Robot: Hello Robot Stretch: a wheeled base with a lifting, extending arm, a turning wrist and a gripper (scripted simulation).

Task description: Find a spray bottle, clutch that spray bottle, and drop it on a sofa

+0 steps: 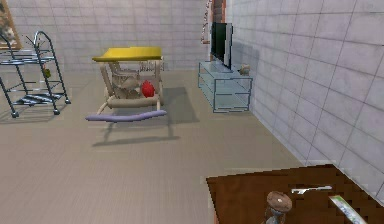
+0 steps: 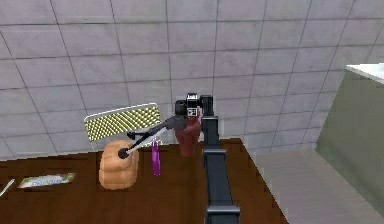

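Brown table (image 2: 90,205) against grey tiled wall (image 2: 250,60), claw (image 2: 126,153) near purple bottle (image 2: 156,160), whether holding anything unclear, beige floor (image 1: 150,170)

Even, soft light is filling the room, perhaps from overhead; a pale shadow is lying just beneath the yellow-topped rocker (image 1: 128,88).

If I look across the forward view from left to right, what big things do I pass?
wire shelf cart → rocking frame with a yellow top → pale blue cabinet
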